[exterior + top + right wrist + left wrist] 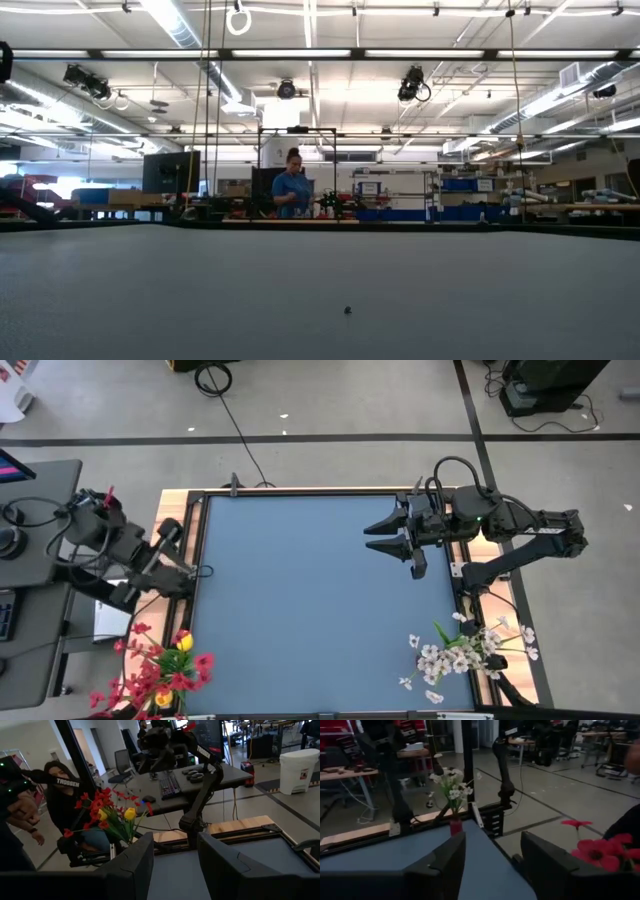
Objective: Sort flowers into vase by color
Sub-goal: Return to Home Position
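The red blossom clusters (160,672) stand bunched with yellow tulips (185,643) at the table's near left corner. The right wrist view shows this bunch (107,815) upright, its base hidden behind my finger. The white sprays (468,650) stand at the near right corner, in a small red vase (455,826). My left gripper (182,568) moves high above the table's left edge and is open (492,865). My right gripper (385,537) hovers over the far right part of the mat, open (175,865) and pointing left. Neither touches a flower.
The blue mat (310,610) is framed by a dark rail (300,490). A small dark speck (347,310) lies on it. A desk with a keyboard (170,785) stands left of the table. A person (60,790) sits near it; another (292,185) stands far behind.
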